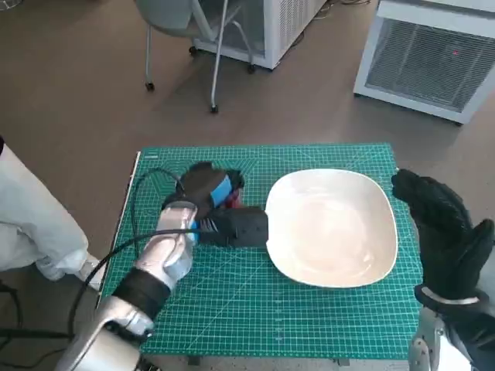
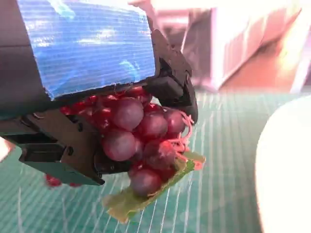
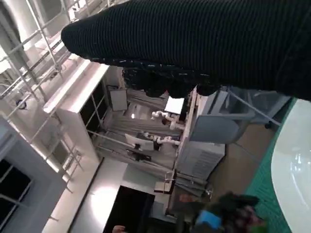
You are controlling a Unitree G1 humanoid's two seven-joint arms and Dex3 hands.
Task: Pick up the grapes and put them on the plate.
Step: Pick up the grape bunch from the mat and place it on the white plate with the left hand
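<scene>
My left hand (image 1: 215, 202) grips a bunch of dark red grapes (image 2: 141, 138) with a green leaf (image 2: 146, 191) beneath; in the left wrist view the bunch hangs in the black fingers above the green mat (image 2: 218, 170). In the head view only a bit of red of the grapes (image 1: 231, 201) shows under the blue-taped hand, just left of the white plate (image 1: 332, 226). The plate holds nothing. My right hand (image 1: 441, 228) hovers at the plate's right edge, gloved fingers spread, holding nothing. The right wrist view shows the glove (image 3: 204, 43), the plate rim (image 3: 291, 160) and, blurred, my left hand (image 3: 218, 216).
The green cutting mat (image 1: 232, 309) covers the small table. A person's white trouser leg is at the left. A chair (image 1: 186, 31) and white cabinets (image 1: 433, 62) stand on the floor beyond the table. A black cable (image 1: 139, 209) runs along my left arm.
</scene>
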